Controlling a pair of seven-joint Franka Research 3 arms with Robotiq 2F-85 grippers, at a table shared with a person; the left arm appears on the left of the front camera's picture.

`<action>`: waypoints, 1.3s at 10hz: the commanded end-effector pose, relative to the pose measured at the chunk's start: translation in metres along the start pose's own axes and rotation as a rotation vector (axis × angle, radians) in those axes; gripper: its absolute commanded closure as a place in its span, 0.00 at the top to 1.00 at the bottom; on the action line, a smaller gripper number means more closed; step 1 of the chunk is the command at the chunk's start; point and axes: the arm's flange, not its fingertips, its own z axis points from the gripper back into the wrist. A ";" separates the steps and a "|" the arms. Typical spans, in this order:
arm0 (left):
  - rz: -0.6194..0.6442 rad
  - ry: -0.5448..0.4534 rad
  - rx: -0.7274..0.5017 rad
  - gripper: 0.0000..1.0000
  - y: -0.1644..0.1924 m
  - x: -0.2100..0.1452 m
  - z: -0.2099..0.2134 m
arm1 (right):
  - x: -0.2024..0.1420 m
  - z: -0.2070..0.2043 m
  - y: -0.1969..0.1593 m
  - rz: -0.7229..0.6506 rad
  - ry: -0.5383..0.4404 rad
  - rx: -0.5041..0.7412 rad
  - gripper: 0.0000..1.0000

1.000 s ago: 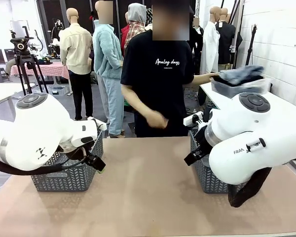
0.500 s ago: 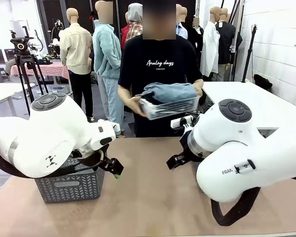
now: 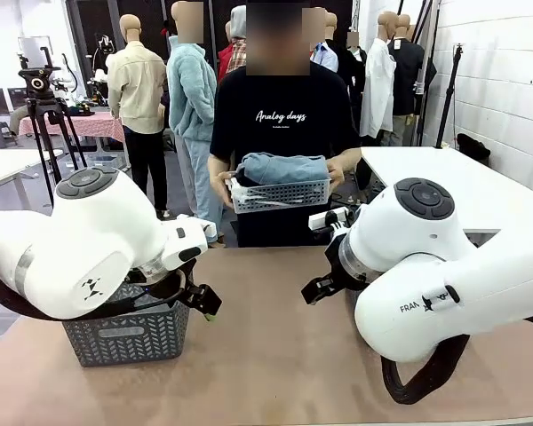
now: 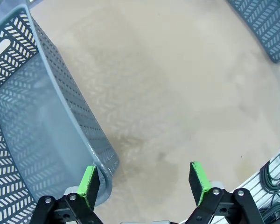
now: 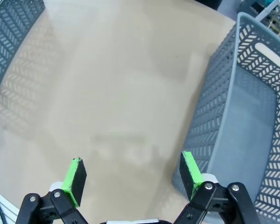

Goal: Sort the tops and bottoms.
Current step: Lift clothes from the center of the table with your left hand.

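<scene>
Front view: person [image 3: 280,124] at far side held white basket [image 3: 281,195] of denim [image 3: 280,167]; left gripper [image 4: 144,179] beside grey bin [image 4: 46,140], right gripper [image 5: 133,175] beside second bin [image 5: 242,116]; both jaws spread, empty.

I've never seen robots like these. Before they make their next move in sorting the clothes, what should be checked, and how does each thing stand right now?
1. Robot's left hand open and empty: ok.
2. Robot's right hand open and empty: ok.
3. Left grey basket empty: ok.
4. Right grey basket empty: ok.
5. Clothes set down on the table: not ok; the person holds them in a white basket, off the table.
6. Tops among them: cannot tell; blue denim lies uppermost.
</scene>
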 end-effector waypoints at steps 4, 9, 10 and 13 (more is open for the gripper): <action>-0.012 -0.001 0.012 1.00 0.004 0.000 0.000 | 0.001 0.001 -0.003 0.014 0.004 0.004 1.00; -0.044 -0.011 0.065 1.00 0.058 0.020 0.023 | 0.012 0.062 -0.052 -0.057 0.000 -0.038 1.00; -0.059 -0.002 0.027 1.00 0.077 0.024 0.028 | 0.012 0.075 -0.069 -0.093 -0.004 -0.054 1.00; -0.001 -0.013 -0.077 1.00 0.126 0.017 0.043 | -0.002 0.094 -0.104 -0.163 0.046 -0.110 1.00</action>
